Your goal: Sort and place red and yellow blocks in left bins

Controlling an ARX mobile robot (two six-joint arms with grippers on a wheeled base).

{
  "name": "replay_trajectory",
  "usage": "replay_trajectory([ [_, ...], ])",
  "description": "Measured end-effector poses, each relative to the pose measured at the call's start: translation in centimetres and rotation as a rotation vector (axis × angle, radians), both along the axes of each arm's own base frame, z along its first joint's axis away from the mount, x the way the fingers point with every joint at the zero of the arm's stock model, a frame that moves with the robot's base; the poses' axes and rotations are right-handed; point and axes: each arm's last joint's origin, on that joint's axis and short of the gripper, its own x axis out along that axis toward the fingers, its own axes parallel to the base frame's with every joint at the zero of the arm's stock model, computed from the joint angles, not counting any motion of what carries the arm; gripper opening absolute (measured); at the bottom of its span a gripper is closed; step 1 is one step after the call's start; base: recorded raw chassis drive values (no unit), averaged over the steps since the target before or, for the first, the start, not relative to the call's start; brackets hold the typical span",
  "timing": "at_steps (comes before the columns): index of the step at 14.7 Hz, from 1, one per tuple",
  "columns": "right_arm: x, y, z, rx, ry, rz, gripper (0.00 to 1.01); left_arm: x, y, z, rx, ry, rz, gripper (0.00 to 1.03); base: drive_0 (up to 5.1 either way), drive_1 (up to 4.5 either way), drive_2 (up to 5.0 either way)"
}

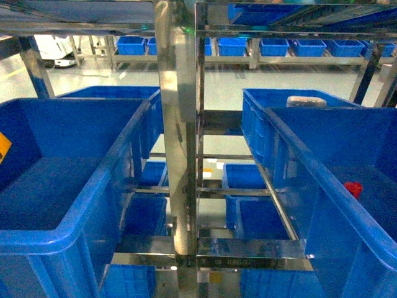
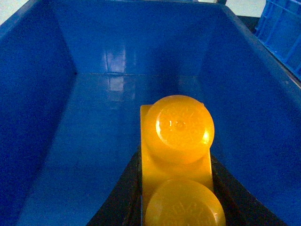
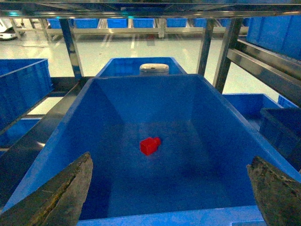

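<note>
the left end effector [image 2: 175, 207] is clamped on the yellow block [image 2: 176, 160], its dark fingers [image 2: 123, 197] pressing the block's two long sides, with the two round studs facing the wrist camera. it hangs inside the left bin [image 2: 37, 103], above a bare blue floor; in the head view only a sliver of yellow shows at the bin's near left wall. the step in hand looks like the drop, and it is best done with the block kept over the middle of the floor, away from the walls, lowered a little so it does not bounce, and the fingers parted evenly so neither side drags it.

the right end effector [image 3: 171, 197] is spread wide, grasping nothing, its two worn fingertips [image 3: 61, 193] framing the right bin [image 3: 155, 81] from above the near rim. the red block [image 3: 150, 145] lies alone near the middle of that bin's floor, apart from every wall (an easy target). a straight descent centred on it, with the fingers across its short sides, would likely suit the next pick.
</note>
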Motion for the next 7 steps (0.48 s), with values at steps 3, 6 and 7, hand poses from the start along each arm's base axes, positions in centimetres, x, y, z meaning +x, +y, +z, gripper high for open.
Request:
replay_trajectory([
  [3,0.0,0.0,0.0,0.0,0.0,0.0,0.98,3.7,1.8,-0.6,0.026,0.036,-0.009,0.27,0.0,0.0,0.0],
  [6,0.0,0.0,0.0,0.0,0.0,0.0,0.98,5.6,2.8,-3.1,0.014,0.108,-0.065,0.27,0.0,0.0,0.0],
  [7,0.0,0.0,0.0,0.0,0.0,0.0,0.98,5.8,3.1,-3.9,-0.001,0.126,-0.078,0.27,0.0,0.0,0.0],
])
